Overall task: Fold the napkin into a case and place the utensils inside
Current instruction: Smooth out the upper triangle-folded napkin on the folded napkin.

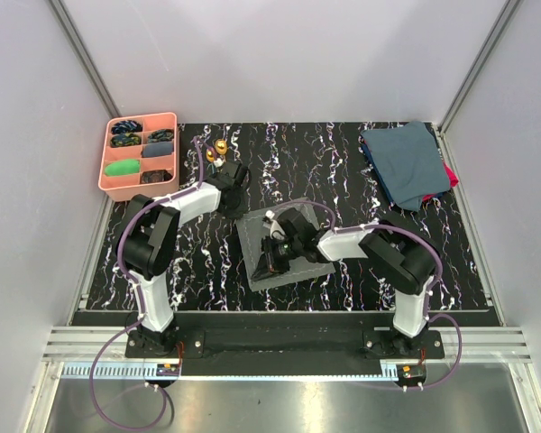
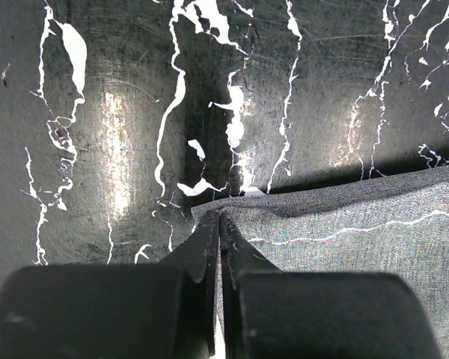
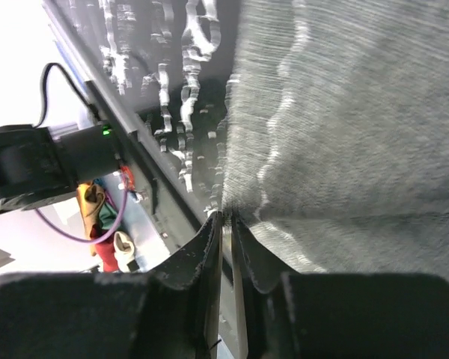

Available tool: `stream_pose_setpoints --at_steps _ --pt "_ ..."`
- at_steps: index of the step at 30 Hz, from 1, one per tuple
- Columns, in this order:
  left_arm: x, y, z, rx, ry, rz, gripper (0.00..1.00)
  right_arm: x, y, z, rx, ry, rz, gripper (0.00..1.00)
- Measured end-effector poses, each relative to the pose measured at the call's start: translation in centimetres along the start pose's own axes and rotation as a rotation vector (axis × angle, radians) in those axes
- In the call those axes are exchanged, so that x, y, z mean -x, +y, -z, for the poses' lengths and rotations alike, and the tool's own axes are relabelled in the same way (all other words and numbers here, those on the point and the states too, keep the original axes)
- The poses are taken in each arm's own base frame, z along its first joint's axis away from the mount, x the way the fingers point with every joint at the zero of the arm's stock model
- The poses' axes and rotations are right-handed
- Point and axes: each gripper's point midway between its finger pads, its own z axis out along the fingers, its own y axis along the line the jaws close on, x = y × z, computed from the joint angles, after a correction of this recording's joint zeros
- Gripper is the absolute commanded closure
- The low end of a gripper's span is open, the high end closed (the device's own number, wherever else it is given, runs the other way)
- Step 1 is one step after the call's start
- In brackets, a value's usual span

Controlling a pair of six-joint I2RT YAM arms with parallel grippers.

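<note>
Left tool (image 2: pixel 221 217) was shut, tips together right on a corner of the napkin (image 2: pixel 344 239). In the left wrist view the cloth looked pinched between them and ran off to the right, flat on the worktop (image 1: pixel 343 162).

Right tool (image 3: pixel 224 218) was nearly closed, only a thin slit between the tips, with the napkin's edge caught in it. The cloth lay spread out from there, nearly flat.

From the top view the napkin sat mid-worktop, a bit nearer the near edge, and the right tool was over its near-left part. The left tool was at the napkin's far-left corner, so the cloth lay between the two tools.

The utensils (image 1: pixel 219 149) lay toward the far-left corner, just beyond the left tool and beside the pink tray (image 1: pixel 142 118), which sat in that corner. A stack of dark blue cloths (image 1: pixel 404 162) filled the far-right corner.

Open marble showed along the far edge between utensils and cloths, and to the right of the napkin.
</note>
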Motion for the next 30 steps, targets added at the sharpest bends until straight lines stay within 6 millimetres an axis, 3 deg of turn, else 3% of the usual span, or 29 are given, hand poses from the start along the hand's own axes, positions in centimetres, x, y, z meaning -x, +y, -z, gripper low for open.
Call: stream_pose_setpoints --at_steps 5,8,13,14,15,19,22,26,28,30 --pt "0.0 0.0 0.0 0.0 0.0 0.0 1.0 1.3 2.3 0.7 0.026 -0.022 0.042 0.81" --pt "0.0 0.0 0.0 -0.001 0.0 0.001 1.0 1.6 2.6 0.6 0.041 -0.031 0.051 0.81" --pt "0.0 0.0 0.0 0.0 0.0 0.003 0.96 0.0 -0.3 -0.4 0.006 0.0 0.008 0.8" --pt "0.0 0.0 0.0 0.0 0.001 0.004 0.91 -0.5 -0.9 -0.5 -0.003 0.013 -0.011 0.79" --pt "-0.1 0.0 0.0 0.0 0.002 0.003 0.81 -0.5 -0.9 -0.5 -0.001 0.016 -0.012 0.77" --pt "0.3 -0.1 0.6 -0.003 -0.01 0.007 0.58 0.2 -0.1 0.3 -0.009 0.01 0.01 0.67" --pt "1.3 -0.3 2.0 -0.013 -0.033 0.006 0.51 2.6 1.1 2.5 -0.004 -0.045 0.022 0.55" --pt "4.3 -1.4 5.7 -0.058 -0.115 0.02 0.48 8.9 2.5 8.2 0.001 -0.222 0.045 0.5" --pt "5.7 -2.0 8.0 -0.09 -0.169 0.028 0.52 12.0 2.4 11.0 -0.01 -0.312 0.053 0.5" --pt "6.5 -2.6 10.4 -0.13 -0.216 0.036 0.69 14.8 1.8 13.4 -0.028 -0.389 0.051 0.5"
